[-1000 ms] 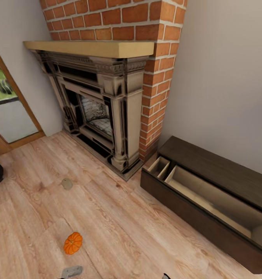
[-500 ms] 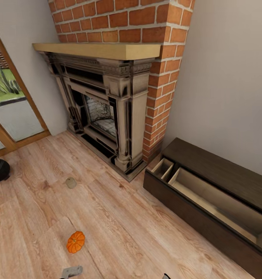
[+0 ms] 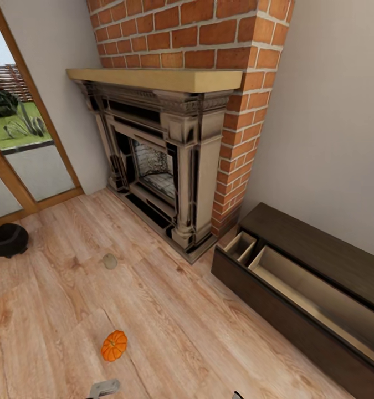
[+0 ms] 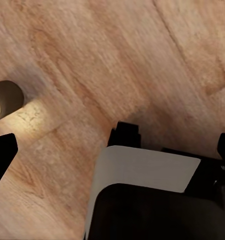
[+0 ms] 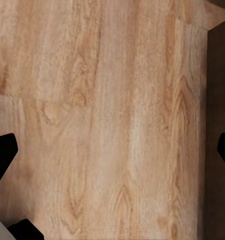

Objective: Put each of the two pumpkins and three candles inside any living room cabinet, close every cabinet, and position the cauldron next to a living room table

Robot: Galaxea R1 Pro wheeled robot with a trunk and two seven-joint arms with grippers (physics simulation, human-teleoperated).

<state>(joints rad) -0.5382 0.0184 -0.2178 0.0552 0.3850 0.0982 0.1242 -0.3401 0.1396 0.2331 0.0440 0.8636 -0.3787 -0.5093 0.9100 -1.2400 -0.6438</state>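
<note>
One orange pumpkin lies on the wood floor near the bottom of the head view. A squat grey-tan candle sits further off, in front of the fireplace. The black cauldron stands on the floor at the left edge. The long dark-brown cabinet runs along the right wall with two drawers pulled out, pale beige inside. My left gripper and right gripper both hang open over bare floor, holding nothing. A beige rounded object, cut off by the frame edge, lies near the left gripper.
A beige-and-black columned fireplace under a brick chimney fills the corner. A glass door with a wood frame is at the left. Part of my own base shows beneath the left gripper. Open floor lies between pumpkin and cabinet.
The head camera has swung left, so everything has slid right in the picture and the cauldron has come further into view. No object itself has moved.
</note>
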